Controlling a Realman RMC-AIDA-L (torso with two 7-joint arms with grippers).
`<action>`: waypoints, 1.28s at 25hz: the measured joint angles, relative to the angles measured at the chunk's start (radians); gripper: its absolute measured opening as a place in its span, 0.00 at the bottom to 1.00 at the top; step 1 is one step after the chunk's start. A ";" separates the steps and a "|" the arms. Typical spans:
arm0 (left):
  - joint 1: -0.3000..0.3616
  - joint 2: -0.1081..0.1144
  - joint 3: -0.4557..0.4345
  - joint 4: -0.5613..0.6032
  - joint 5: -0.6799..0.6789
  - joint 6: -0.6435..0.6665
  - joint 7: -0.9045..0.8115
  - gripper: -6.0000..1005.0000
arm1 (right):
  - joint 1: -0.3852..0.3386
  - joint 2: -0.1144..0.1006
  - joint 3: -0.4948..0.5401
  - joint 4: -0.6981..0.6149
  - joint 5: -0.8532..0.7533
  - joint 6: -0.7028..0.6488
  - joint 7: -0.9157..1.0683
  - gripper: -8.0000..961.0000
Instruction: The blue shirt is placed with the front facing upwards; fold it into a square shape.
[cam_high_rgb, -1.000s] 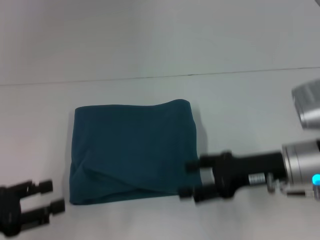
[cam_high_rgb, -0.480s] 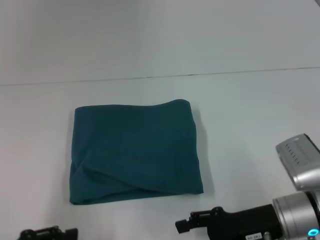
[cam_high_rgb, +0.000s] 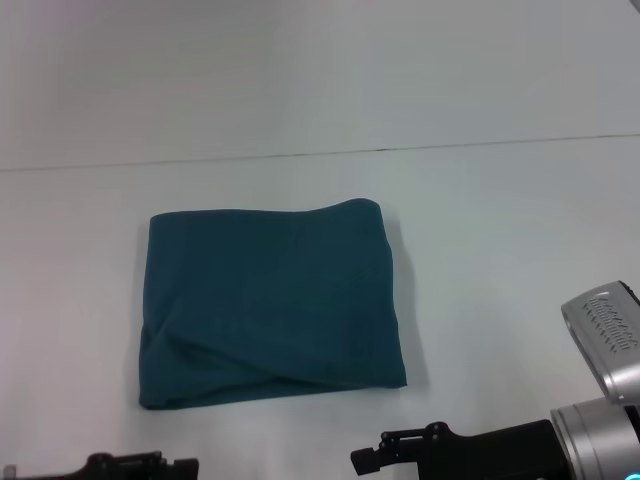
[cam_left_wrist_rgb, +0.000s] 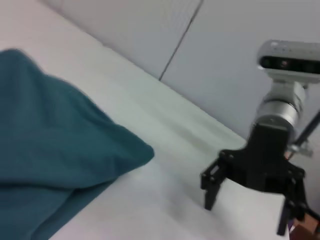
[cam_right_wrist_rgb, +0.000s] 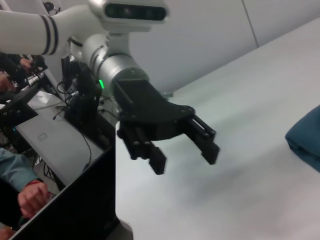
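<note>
At the near left edge of the white table (cam_high_rgb: 480, 250), the left gripper (cam_right_wrist_rgb: 185, 150) hangs just above the surface, fingers spread and holding nothing. In the middle lies the blue shirt (cam_high_rgb: 270, 300), folded into a roughly square slab, touched by neither arm. Near the right front edge, the right gripper (cam_left_wrist_rgb: 250, 200) hovers with fingers parted, empty.

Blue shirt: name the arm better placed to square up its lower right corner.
Right, probably. The right end effector, open, sits just below the blue shirt near that corner; the left end effector, also open, is off the lower left.
</note>
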 joint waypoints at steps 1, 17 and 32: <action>-0.015 0.005 0.001 -0.008 0.001 -0.009 -0.050 0.72 | -0.001 0.000 0.002 0.000 0.004 0.000 -0.001 0.92; -0.073 0.024 0.022 -0.024 0.004 -0.015 -0.234 0.72 | -0.029 0.000 0.063 0.091 0.129 0.025 -0.091 0.92; -0.061 -0.008 0.009 -0.048 -0.007 -0.091 0.042 0.72 | -0.032 0.001 0.061 0.103 0.129 0.062 -0.098 0.92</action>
